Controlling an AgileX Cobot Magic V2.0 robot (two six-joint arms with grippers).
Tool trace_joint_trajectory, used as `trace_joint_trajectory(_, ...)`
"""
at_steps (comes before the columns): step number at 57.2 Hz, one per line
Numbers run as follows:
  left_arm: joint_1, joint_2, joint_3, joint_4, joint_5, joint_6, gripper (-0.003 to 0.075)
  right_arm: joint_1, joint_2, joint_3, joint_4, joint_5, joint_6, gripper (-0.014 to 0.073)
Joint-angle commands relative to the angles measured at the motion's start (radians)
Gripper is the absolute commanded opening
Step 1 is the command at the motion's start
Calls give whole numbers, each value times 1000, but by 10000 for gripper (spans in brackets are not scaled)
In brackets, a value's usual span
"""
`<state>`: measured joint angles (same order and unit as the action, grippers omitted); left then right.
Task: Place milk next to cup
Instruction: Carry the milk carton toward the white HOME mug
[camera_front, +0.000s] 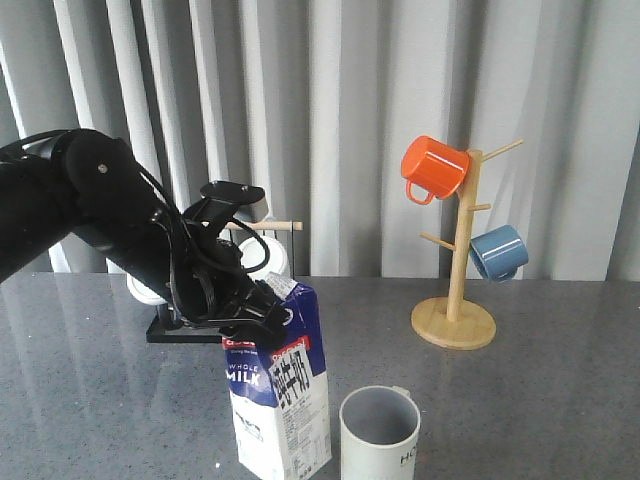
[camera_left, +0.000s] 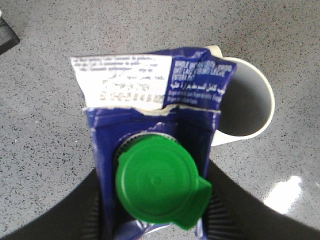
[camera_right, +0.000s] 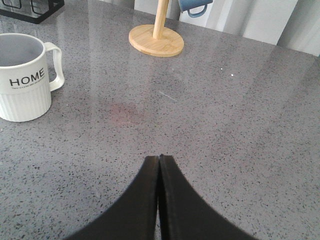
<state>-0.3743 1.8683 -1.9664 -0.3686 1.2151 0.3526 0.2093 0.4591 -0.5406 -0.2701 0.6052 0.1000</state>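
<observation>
The milk (camera_front: 280, 400), a blue-and-white carton, stands slightly tilted at the front of the table, close to the left of the cup (camera_front: 380, 430). My left gripper (camera_front: 255, 308) is shut on the carton's top. The left wrist view looks down on the carton's green cap (camera_left: 155, 185), with a black finger on each side of the milk (camera_left: 150, 80) and the cup (camera_left: 250, 100) right beyond it. The frame edge hides whether the carton's base rests on the table. My right gripper (camera_right: 159, 159) is shut and empty over bare table, well away from the "HOME" cup (camera_right: 25, 80).
A wooden mug tree (camera_front: 455, 300) stands at the back right, holding an orange mug (camera_front: 433, 168) and a blue mug (camera_front: 498, 252). A black rack (camera_front: 185, 330) with white mugs sits behind my left arm. Grey curtains close the back.
</observation>
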Motion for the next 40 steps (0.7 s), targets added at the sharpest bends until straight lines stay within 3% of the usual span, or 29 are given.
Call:
trace_joint_trajectory(1, -6, -28, -27, -38, -46, -10, 68, -3, 5, -27, -14, -64, -7, -9)
trace_joint_trajectory(15, -6, -10, -27, -29, -36, -10, 92, -3, 5, -27, -13, -64, -7, -9)
trace_joint_trajectory(23, -6, -9, -27, -32, -27, -10, 148, -3, 5, -27, -13, -64, -7, -9)
trace_joint_trajectory(40, -6, -9, -27, -37, -3, -36, 432, -3, 5, -27, -13, -64, -7, -9)
